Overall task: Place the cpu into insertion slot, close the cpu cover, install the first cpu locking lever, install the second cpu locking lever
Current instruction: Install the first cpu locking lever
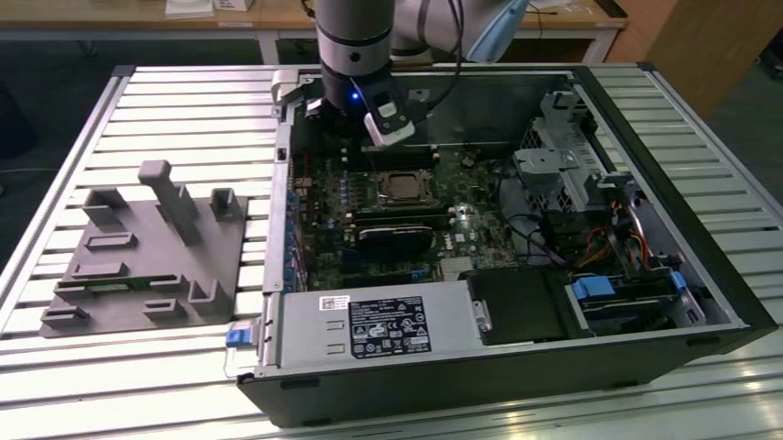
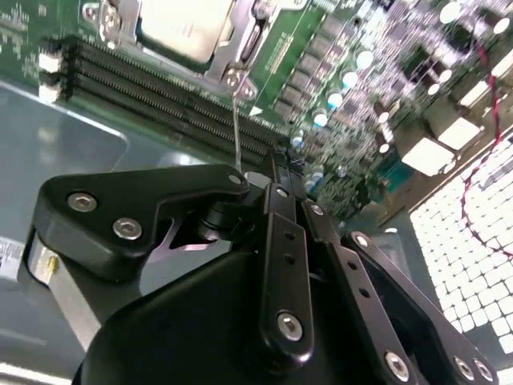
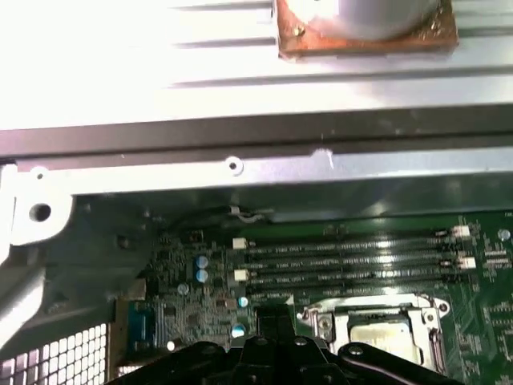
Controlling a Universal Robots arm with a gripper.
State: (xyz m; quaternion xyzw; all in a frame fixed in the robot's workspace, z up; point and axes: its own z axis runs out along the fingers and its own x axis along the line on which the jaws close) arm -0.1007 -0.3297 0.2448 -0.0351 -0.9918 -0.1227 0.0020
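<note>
Tool (image 2: 271, 180) just beside insertion slot (image 3: 324, 324), on memory slots' (image 3: 345, 261) side toward case wall (image 3: 240, 192); cpu (image 3: 383, 337) seated under cpu cover (image 3: 377, 303); lever wire (image 2: 236, 128) extending from slot corner toward tool. Grip shut, holding nothing.

Work table (image 1: 159, 110) with a top of parallel silvery metal slats. Directly on it are an open black desktop computer case (image 1: 490, 376), lying on its side toward the exterior view's right, and a grey fixture plate (image 1: 135, 266) carrying upright blocks and posts, just beside the case on the exterior view's left. In the first wrist view, a copper-based silvery block (image 3: 365, 32) sits on the slats beyond the case wall.
</note>
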